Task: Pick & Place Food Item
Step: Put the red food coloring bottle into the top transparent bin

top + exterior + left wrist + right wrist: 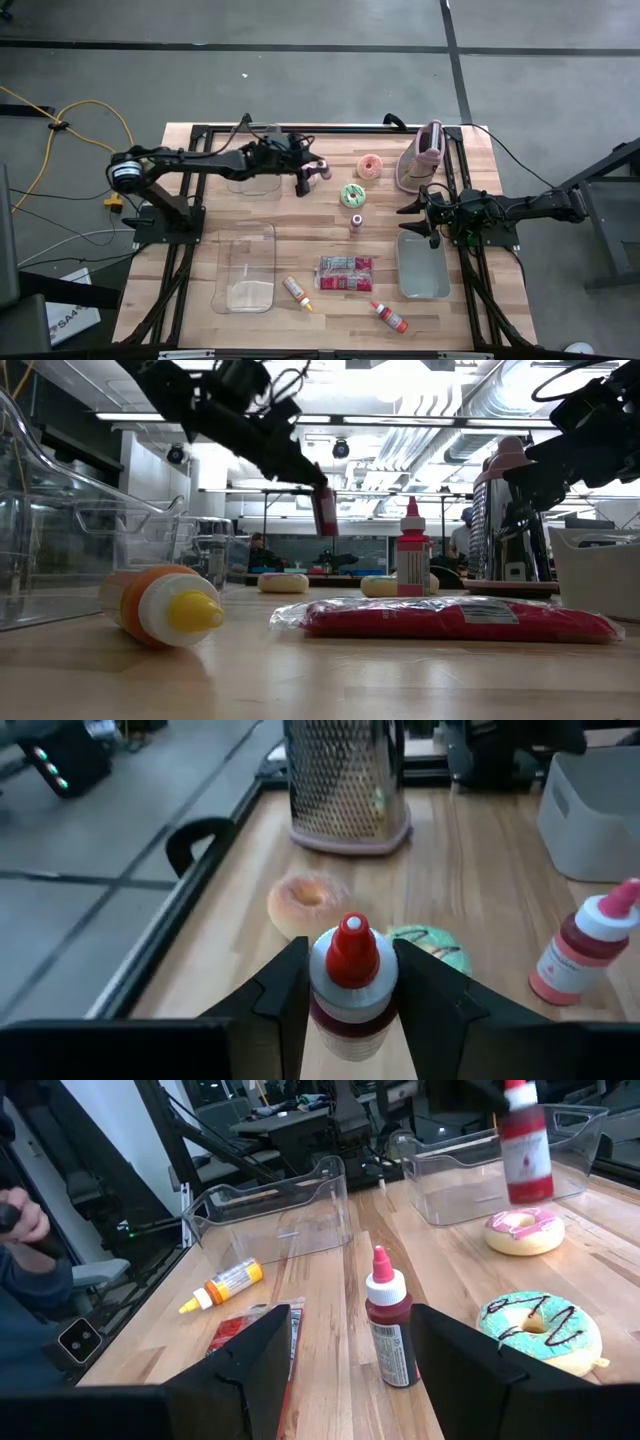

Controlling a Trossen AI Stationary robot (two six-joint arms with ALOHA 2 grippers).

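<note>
My left gripper (308,178) is shut on a small dark-red sauce bottle (349,988) with a white collar and a red tip. It holds the bottle in the air over the far middle of the table, beside a pink donut (369,166) and a green-iced donut (353,194) that lie flat on the wood. A second red bottle (356,222) stands upright on its base nearer the middle. My right gripper (416,214) waits open at the right, above a grey bin (422,268). My left gripper pinches the bottle's upper body, just under the white collar (324,992), between its two fingers (283,992). The fingers come slanting down from the table's left. The bottle (325,512) hangs nearly upright below them, tip up, lifted clear of the table.
Two clear tubs stand on the left, one far (255,172) and one near (247,266). An orange bottle (297,292), a red packet (345,272) and another bottle (388,316) lie near the front edge. A metal grater (425,155) stands at the far right.
</note>
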